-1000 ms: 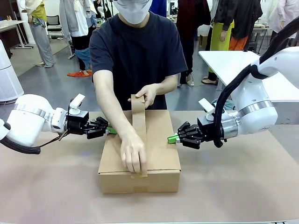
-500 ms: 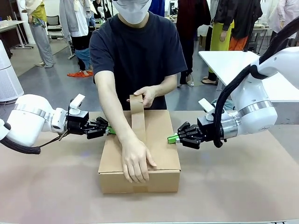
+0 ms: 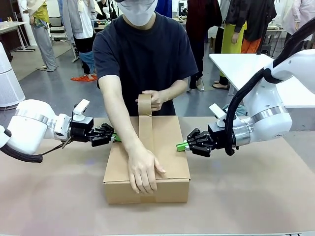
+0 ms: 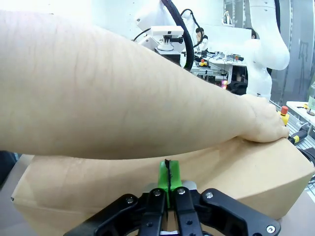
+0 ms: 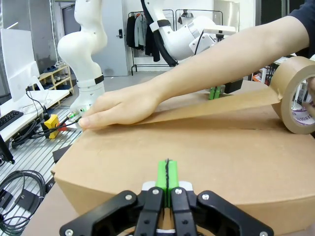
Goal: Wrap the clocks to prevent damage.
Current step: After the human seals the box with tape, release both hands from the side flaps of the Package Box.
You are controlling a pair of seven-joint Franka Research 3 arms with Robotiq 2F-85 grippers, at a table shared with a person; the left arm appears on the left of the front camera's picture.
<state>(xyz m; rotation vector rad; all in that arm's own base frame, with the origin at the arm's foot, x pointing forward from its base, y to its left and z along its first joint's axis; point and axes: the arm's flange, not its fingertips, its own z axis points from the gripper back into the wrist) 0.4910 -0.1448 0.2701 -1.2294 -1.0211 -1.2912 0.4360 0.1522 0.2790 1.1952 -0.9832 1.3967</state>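
No clocks are in view. A closed cardboard box (image 3: 167, 147) lies mid-table. My left gripper (image 3: 117, 137) is shut, its green tips on the box's top at the left edge; the left wrist view has them (image 4: 168, 174) over the box top (image 4: 236, 169) under the person's forearm (image 4: 123, 98). My right gripper (image 3: 181, 146) is shut too, tips on the top at the right edge, and it appears again (image 5: 167, 173) at the box edge (image 5: 197, 147). The person's hand (image 3: 142, 172) presses brown tape down at the near edge. Their other hand holds the tape roll (image 3: 144, 101) (image 5: 298, 98) above the far edge.
Brown paper (image 3: 246, 196) covers the table around the box. The person stands at the far side, both arms over the box. A white table (image 3: 236, 64) stands behind at the right, and other people stand farther back.
The person still holds the tape roll above the far edge, with the strip stretched along the box top. The near hand has spread over the front edge. Both grippers stayed put.
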